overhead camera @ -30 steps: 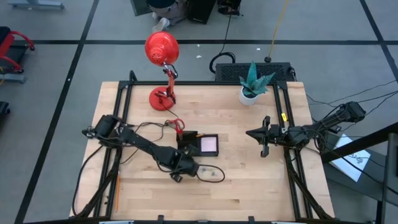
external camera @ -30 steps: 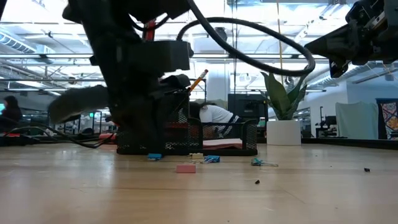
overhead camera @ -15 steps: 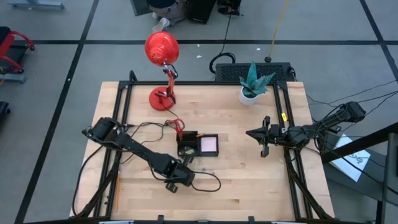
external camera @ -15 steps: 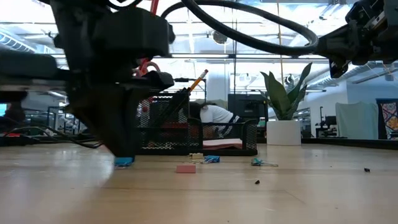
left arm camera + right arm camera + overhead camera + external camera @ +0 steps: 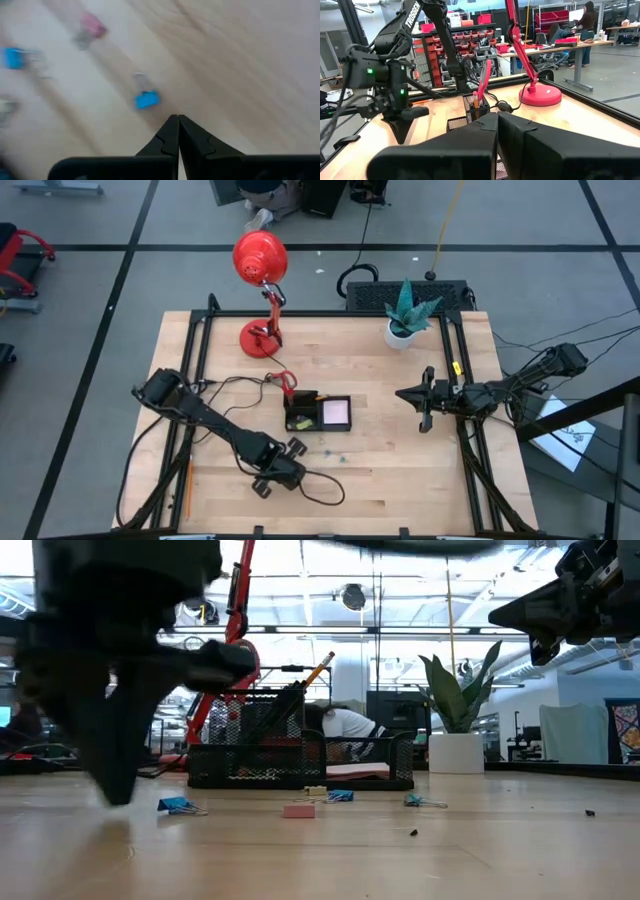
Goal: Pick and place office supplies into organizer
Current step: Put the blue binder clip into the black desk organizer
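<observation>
The left gripper (image 5: 262,483) has swung away from the organizer (image 5: 318,414) toward the table's near edge since a second ago, its jaws clenched on nothing. A blue binder clip (image 5: 147,99) lies on the wood just beyond the fingertips, a pink clip (image 5: 93,26) and a second blue clip (image 5: 14,57) farther off; the left wrist view shows this.

The right gripper (image 5: 427,399) hangs unmoved above the table's right side, jaws shut and empty.

The black mesh organizer sits mid-table on the butcher-block table (image 5: 400,470), an orange pencil (image 5: 318,669) upright in it and a pale sticky-note pad (image 5: 336,412) in its right compartment. A red desk lamp (image 5: 260,260) and a potted plant (image 5: 405,315) stand at the far edge.

The low view shows clips (image 5: 340,796), one of them pink, before the organizer, and a seated person (image 5: 345,728) behind.
</observation>
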`<state>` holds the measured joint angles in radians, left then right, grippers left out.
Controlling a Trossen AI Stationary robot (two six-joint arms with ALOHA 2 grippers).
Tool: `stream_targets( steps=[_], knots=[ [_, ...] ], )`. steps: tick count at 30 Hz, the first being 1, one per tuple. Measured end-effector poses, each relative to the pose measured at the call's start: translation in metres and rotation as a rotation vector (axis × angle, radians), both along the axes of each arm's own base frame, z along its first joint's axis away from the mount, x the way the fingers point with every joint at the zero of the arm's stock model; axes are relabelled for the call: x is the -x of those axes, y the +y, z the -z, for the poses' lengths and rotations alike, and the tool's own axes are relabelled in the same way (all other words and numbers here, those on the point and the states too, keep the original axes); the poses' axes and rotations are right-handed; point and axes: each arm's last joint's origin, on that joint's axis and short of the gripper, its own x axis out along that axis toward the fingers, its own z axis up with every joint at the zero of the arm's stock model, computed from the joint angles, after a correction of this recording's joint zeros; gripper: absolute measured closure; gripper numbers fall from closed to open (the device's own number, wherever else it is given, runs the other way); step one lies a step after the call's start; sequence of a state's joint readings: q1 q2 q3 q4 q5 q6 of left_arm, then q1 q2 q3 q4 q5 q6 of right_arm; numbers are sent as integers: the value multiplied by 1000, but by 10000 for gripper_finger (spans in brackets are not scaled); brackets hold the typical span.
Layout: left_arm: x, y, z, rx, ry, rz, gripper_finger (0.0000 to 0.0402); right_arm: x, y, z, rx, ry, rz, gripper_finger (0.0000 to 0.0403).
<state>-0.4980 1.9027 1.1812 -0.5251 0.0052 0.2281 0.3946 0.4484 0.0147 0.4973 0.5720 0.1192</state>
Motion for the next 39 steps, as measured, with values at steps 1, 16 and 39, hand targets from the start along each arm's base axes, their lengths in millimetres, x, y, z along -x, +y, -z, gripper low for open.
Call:
stream_targets(
  steps=[1, 16, 39],
  knots=[
    [0, 1, -3, -11, -16, 4, 393, 0, 0, 0, 0, 0, 0, 403],
    [-15, 20, -16, 137, -40, -167, 292, 0, 0, 0, 0, 0, 1, 402],
    [-17, 13, 0, 149, -9, -290, 238, 0, 0, 0, 1, 3, 3, 399]
  ],
)
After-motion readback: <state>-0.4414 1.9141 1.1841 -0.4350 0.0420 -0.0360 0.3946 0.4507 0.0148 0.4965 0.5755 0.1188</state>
